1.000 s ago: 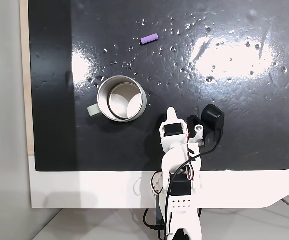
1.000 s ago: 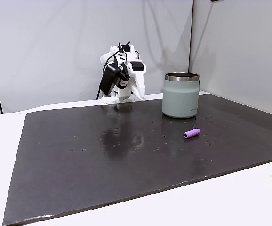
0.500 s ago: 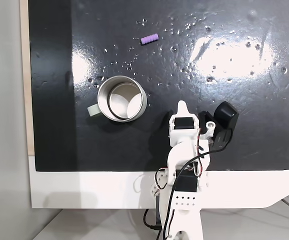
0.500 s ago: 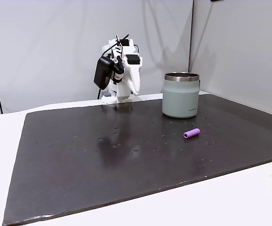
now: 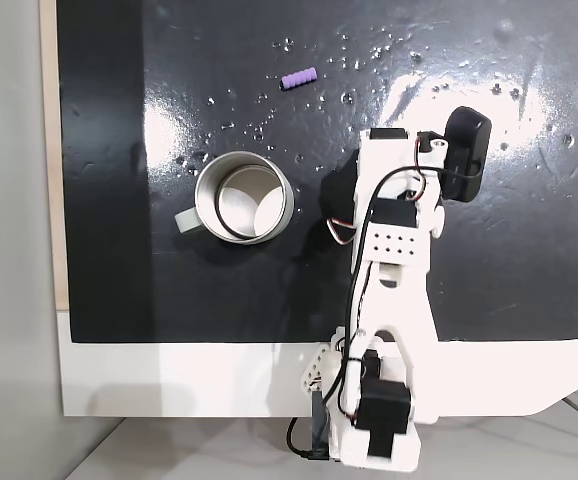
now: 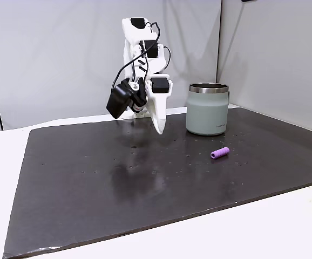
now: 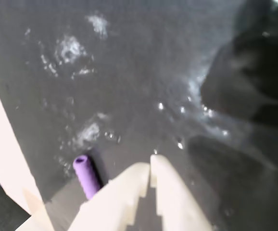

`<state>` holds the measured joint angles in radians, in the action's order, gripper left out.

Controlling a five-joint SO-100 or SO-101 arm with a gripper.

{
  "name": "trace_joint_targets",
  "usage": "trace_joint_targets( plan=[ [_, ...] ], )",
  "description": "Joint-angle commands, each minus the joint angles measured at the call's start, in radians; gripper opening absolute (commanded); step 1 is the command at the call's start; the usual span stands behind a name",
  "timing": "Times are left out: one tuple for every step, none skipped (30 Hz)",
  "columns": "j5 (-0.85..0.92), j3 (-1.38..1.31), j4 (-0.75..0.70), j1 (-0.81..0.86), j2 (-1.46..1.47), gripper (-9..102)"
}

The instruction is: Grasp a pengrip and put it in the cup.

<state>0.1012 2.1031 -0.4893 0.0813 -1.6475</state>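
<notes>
- My tool, two white plastic fingers, is pressed tip to tip in the wrist view with no gap and nothing between them; it hangs above the worktop, pointing down.
- The small lilac-purple ribbed pengrip lies on its side on the glossy black mat that covers the worktop, at about 12 o'clock in the fixed view from above, well apart from my tool.
- In the wrist view the pengrip shows at about 7 o'clock, just beside my fingertips in the frame, but below them on the mat and not touched.
- The pale grey-green metal-rimmed cup stands upright at about 9 o'clock from my arm in the top-down fixed view; in the side-on fixed view the cup is behind the pengrip, near it but apart.
- I judge the pengrip very light and soft, likely to squash a little and to roll on the shiny mat if nudged.
- Its ribs should give grip, so I would open, straddle its middle across the long axis, and close gently.
- The reach has not yet arrived; grasping is ahead.
</notes>
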Motion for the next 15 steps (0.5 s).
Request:
trace_joint_targets(
  plan=[
    [-0.015,-0.155,0.031,0.0,0.1,0],
    [-0.017,-0.175,0.031,-0.005,0.121,0],
    [-0.02,-0.196,0.029,-0.009,0.14,0],
    [-0.026,-0.218,0.028,-0.015,0.156,0],
    [-0.031,-0.241,0.021,-0.023,0.173,0],
    [-0.034,-0.264,0.012,-0.031,0.19,0],
    [-0.038,-0.287,0.005,-0.038,0.206,0],
    [-0.043,-0.307,-0.002,-0.046,0.215,0],
    [-0.043,-0.324,-0.005,-0.054,0.224,0],
    [-0.043,-0.339,-0.012,-0.061,0.233,0],
    [-0.046,-0.36,-0.023,-0.071,0.244,0],
    [-0.046,-0.382,-0.037,-0.08,0.256,0],
    [-0.049,-0.405,-0.051,-0.089,0.268,1],
    [-0.054,-0.436,-0.069,-0.098,0.284,2],
    [-0.064,-0.471,-0.095,-0.109,0.304,3]
  ],
)
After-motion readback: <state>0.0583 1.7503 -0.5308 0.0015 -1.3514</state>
